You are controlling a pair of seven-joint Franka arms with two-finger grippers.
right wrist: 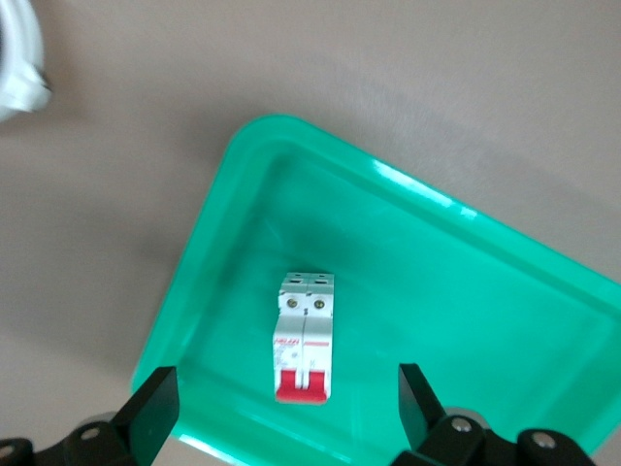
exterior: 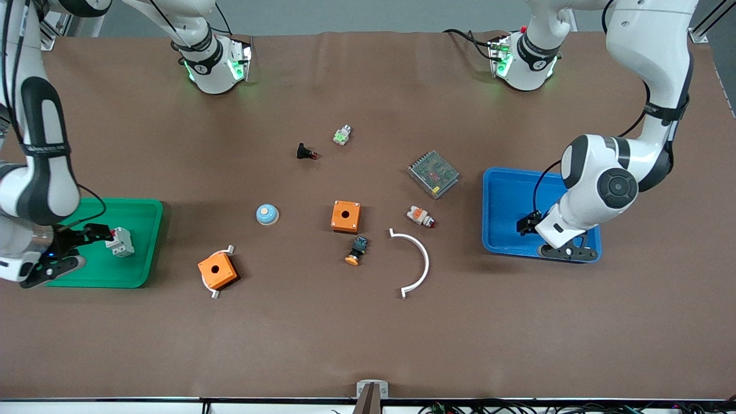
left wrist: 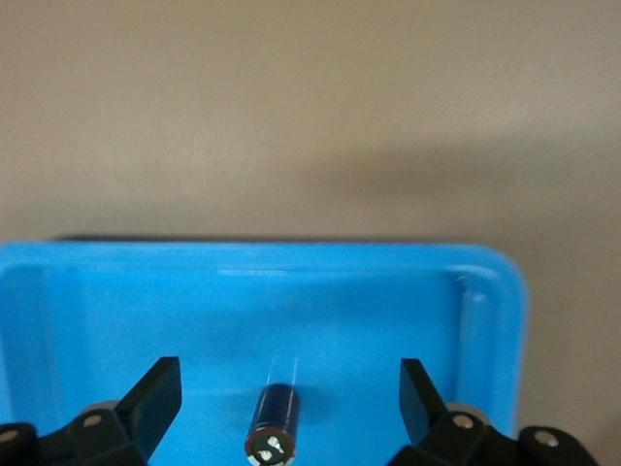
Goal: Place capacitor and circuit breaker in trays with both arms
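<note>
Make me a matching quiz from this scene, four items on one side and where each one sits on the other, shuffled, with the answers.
Items:
1. capacitor
2. circuit breaker
3. left gripper
4. white curved strip

Places:
A. on the bare table
B. in the green tray
C. open, over the blue tray
D. lying in the blue tray

Pairs: 1-D, 2-B, 3-C, 4-A

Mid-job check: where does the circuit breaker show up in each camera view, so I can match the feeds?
Front view: the circuit breaker lies in the green tray at the right arm's end of the table, beside the right gripper.
Left wrist view: not in it; only the blue tray and capacitor show.
Right wrist view: it lies flat in the tray, between the open fingers.
Shared landmark: the green tray.
</note>
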